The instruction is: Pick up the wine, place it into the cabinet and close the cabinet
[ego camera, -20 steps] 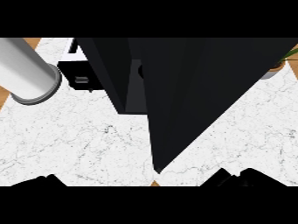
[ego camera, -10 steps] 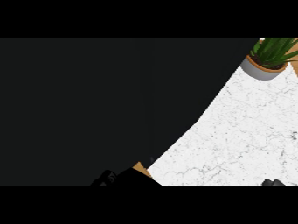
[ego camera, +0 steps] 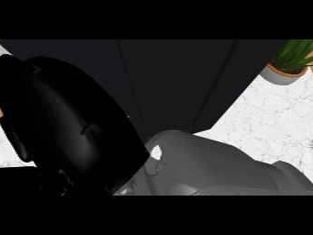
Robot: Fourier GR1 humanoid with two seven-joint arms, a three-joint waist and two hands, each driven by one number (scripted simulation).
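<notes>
A large black hand (ego camera: 70, 133) fills the left of the head view, close to the camera and in front of the dark cabinet (ego camera: 179, 78). Its grey forearm (ego camera: 220, 170) enters from the lower right, so it is probably the right hand. It shows as one dark mass, so whether it is spread, curled or wrapped round something cannot be told. No second hand can be made out.

The wine shows nowhere (it may be behind the hand or already inside the cabinet). The step is therefore uncertain: most likely the placing or the door-closing, since the arm is up at the cabinet front rather than down on the white surface (ego camera: 281, 124). A potted plant (ego camera: 293, 62) stands just right of the cabinet.

The next move calls for confirming where the bottle is, then working the door without sweeping toward the plant.
</notes>
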